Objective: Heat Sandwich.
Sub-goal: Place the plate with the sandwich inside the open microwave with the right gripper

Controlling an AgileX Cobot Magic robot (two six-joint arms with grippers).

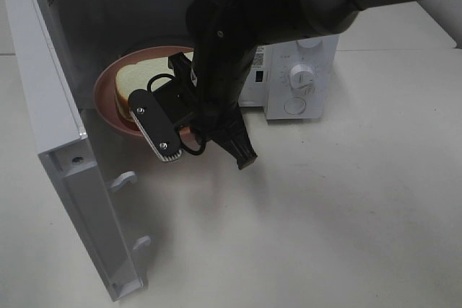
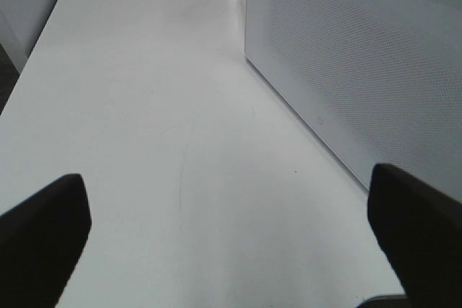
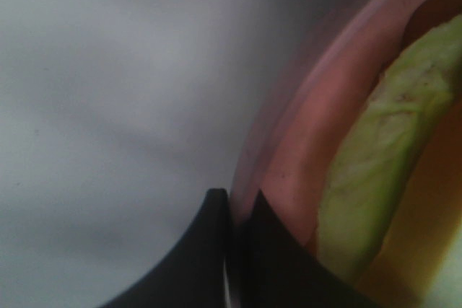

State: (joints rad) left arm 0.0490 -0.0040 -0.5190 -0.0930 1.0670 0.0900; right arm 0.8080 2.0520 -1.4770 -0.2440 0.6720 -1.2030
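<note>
Right pincer clamped shut on pink plate rim. Sandwich on plate partly inside microwave, door open. Left pincer wide open, empty, over desk beside microwave.

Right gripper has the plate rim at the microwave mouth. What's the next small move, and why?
Probably push the plate slightly deeper before releasing. The right gripper is shut on its rim, the sandwich lies on it, and its near edge still sticks out of the opening of the microwave, where the open door might catch it.
</note>
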